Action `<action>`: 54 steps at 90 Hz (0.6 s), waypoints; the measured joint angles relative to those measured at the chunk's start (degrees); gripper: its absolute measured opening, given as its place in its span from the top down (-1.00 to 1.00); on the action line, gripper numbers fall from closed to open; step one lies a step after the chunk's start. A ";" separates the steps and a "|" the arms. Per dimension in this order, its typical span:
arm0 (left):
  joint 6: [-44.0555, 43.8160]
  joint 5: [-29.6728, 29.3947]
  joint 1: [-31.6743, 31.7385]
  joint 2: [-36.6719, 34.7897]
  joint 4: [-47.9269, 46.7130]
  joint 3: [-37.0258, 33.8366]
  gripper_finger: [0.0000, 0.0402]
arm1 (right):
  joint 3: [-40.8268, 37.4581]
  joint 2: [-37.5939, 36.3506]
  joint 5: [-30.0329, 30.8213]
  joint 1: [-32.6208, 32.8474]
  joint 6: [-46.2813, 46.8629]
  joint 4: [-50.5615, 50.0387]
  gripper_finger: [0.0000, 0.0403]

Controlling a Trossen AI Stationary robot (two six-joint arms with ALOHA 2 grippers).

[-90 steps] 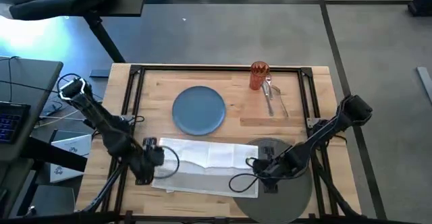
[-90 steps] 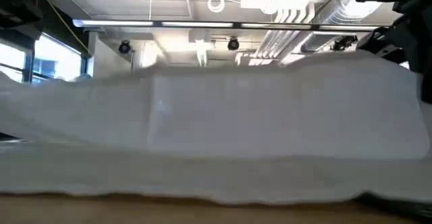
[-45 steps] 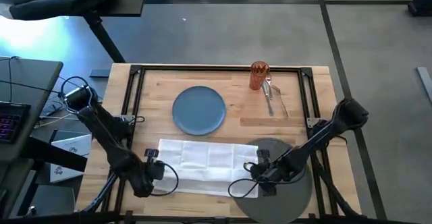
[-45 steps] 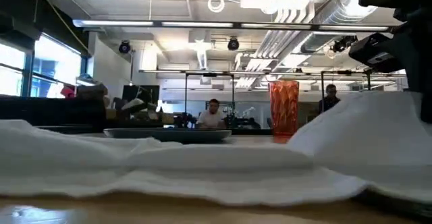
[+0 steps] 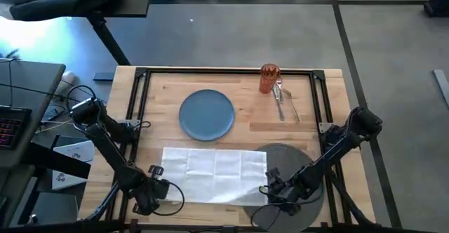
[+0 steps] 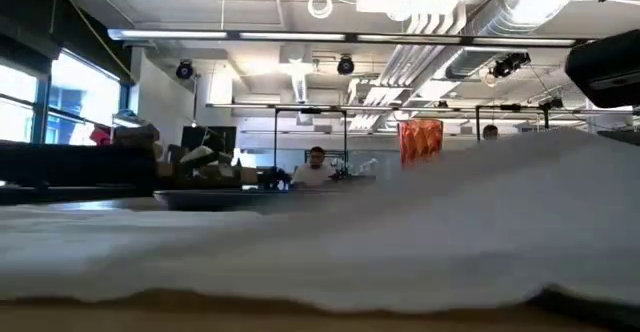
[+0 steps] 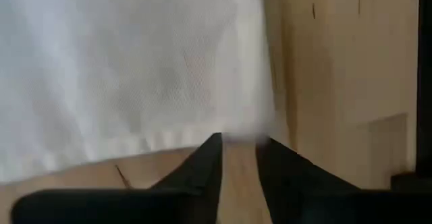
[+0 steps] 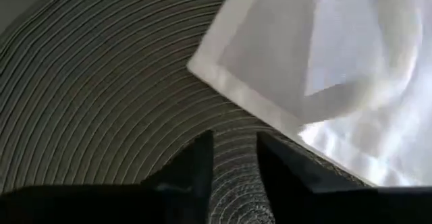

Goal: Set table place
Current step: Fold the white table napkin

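The white napkin (image 5: 214,175) lies spread flat on the desk (image 5: 161,92) below the blue plate (image 5: 206,114), one corner overlapping the grey mat (image 5: 309,205). Both pincers sit just off its near corners (nothing between their fingers): left pincer (image 5: 156,189) slightly parted over wood, right pincer (image 5: 273,189) likewise over the mat.

white napkin (image 5: 214,175) flat on table (image 5: 168,92), corner over grey mat (image 5: 302,208)
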 joint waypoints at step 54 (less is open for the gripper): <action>-22.59 -1.06 10.76 -3.01 -18.92 7.16 0.63 | 0.90 -3.10 5.47 -6.69 20.97 -2.04 0.29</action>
